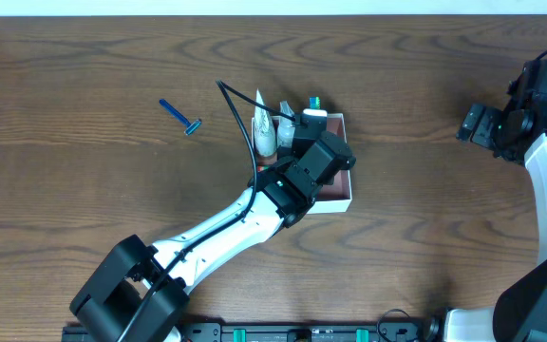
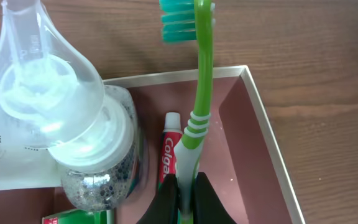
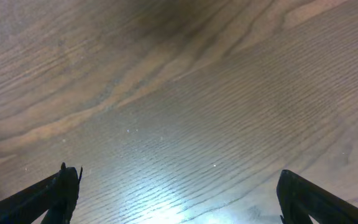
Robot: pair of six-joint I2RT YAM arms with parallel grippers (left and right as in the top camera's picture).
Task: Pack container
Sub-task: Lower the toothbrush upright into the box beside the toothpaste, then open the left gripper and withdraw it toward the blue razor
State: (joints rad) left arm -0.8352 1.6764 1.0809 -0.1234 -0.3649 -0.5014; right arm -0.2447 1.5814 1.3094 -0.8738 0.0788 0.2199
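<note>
The container is sitting near the middle of the worktop, a little toward the far edge, with the left arm reaching over it. In the left wrist view its thin white rim is framing a pinkish-brown floor where a toothpaste tube, a clear bottle and a green-and-white box are already sitting.

The left jaws are pinching the green toothbrush low on its handle, with the bristle end reaching out past the container's far wall. The right jaws are standing spread wide over bare wood near the right edge, holding nothing. A blue razor is lying well apart from the container, toward the left edge.

The container is looking light and thin-walled, probably card, so it is likely to slide or tilt under a sideways nudge, and its walls are likely to flex. If it needs steadying, pinching one free wall close to a corner seems safest. The toothbrush is looking stiff, light and smooth; gripped this far from its head, it may be pivoting easily, so laying it flat beside the tube seems wise.
</note>
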